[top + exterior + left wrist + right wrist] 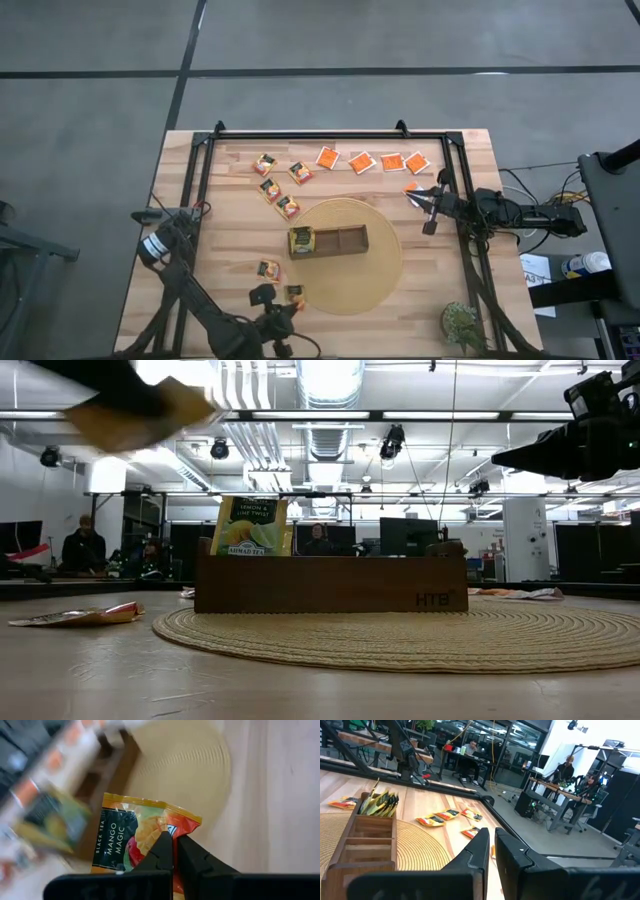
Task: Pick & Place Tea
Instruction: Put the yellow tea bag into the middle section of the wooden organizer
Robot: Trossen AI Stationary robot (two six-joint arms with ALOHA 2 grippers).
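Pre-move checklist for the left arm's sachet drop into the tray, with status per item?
1. Left gripper shut on the Mango Magic sachet: ok.
2. Sachet clear of the table, seen lifted in the low view: ok.
3. Wooden tray sitting on the round woven mat: ok.
4. Free compartments: green-yellow sachets fill one end, the other two look empty: ok.
5. Right gripper shut, away from the tray at the table's right side: ok.
6. Sachet square in the fingers: cannot tell.

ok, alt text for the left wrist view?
The left gripper is shut on a yellow-orange "Black Tea Mango Magic" sachet, held above the round woven mat. The brown wooden tray shows blurred behind it.
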